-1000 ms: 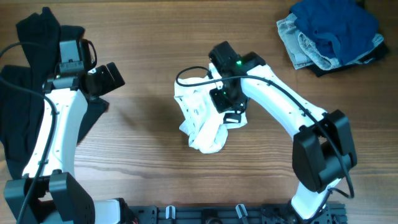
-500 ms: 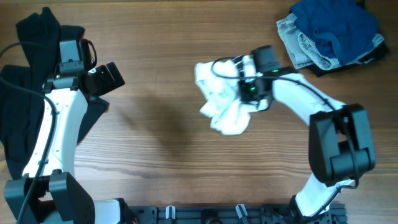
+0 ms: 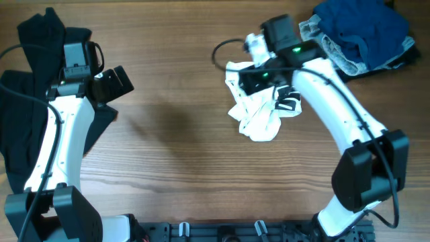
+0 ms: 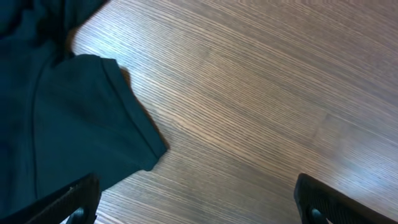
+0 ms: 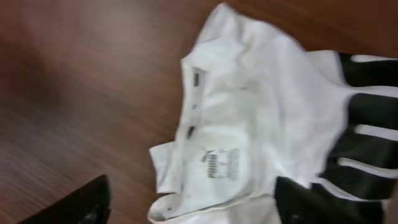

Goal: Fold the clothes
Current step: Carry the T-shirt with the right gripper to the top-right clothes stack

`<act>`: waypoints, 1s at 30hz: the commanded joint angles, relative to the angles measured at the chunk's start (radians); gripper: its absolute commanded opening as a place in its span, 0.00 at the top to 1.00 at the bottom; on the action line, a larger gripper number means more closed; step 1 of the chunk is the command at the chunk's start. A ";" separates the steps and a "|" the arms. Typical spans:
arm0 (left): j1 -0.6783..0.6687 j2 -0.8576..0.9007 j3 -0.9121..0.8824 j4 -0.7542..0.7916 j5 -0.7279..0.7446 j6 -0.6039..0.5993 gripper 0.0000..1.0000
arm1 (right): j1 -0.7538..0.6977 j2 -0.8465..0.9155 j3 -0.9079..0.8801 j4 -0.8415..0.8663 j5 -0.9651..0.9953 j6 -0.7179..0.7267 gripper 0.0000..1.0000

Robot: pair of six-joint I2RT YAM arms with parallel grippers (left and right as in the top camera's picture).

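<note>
- The white garment lies crumpled on the table, right of centre.
- A black-and-white striped part shows at its right edge.
- The right gripper hangs over the white garment with its fingers spread wide and pinching nothing. I cannot tell whether the tips touch the cloth.
- In the right wrist view the collar opening faces up, and a small printed label sits between the two fingers. The picture is blurred.
- The left gripper is also spread and holds nothing. It is over bare wood, just beside the hem of a dark garment.
- That dark garment is spread at the far left of the table, partly under the left arm and well apart from the white garment.
- A pile of blue clothes sits in the far right corner, with a pale denim piece at its left side.
- The right arm's wrist is just beside the denim piece.
</note>
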 commanded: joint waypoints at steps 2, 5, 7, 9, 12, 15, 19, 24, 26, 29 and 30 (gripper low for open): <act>0.038 0.008 0.004 0.004 -0.031 -0.005 0.00 | 0.091 0.053 -0.089 0.045 0.054 0.014 0.00; 0.053 0.008 0.004 0.003 -0.031 -0.005 0.00 | 0.118 0.090 -0.122 0.108 0.115 0.047 0.00; 0.053 0.008 0.004 0.003 -0.031 -0.005 0.00 | 0.119 0.127 -0.124 0.135 0.137 0.047 0.00; 0.053 0.008 0.004 0.003 -0.031 -0.005 0.00 | 0.119 0.163 -0.124 0.144 0.185 0.040 0.00; 0.053 0.008 0.004 0.002 -0.031 -0.005 0.00 | 0.119 0.210 -0.124 0.144 0.192 0.011 0.00; 0.053 0.008 0.004 0.002 -0.031 -0.005 0.00 | 0.119 0.266 -0.124 0.142 0.192 0.000 0.00; 0.053 0.008 0.004 -0.003 -0.031 -0.005 0.00 | 0.119 0.328 -0.125 0.139 0.272 0.015 0.04; 0.053 0.008 0.004 -0.004 -0.031 -0.005 0.00 | 0.103 0.331 -0.125 0.156 0.419 0.144 0.95; 0.053 0.008 0.004 -0.004 -0.031 -0.005 0.00 | 0.090 0.331 -0.125 0.178 0.454 0.159 0.96; 0.053 0.008 0.004 -0.005 -0.031 -0.005 0.00 | 0.058 0.331 -0.110 0.196 0.470 0.195 0.96; 0.053 0.008 0.004 -0.007 -0.031 -0.005 0.00 | 0.048 0.327 -0.079 0.175 0.437 0.194 0.96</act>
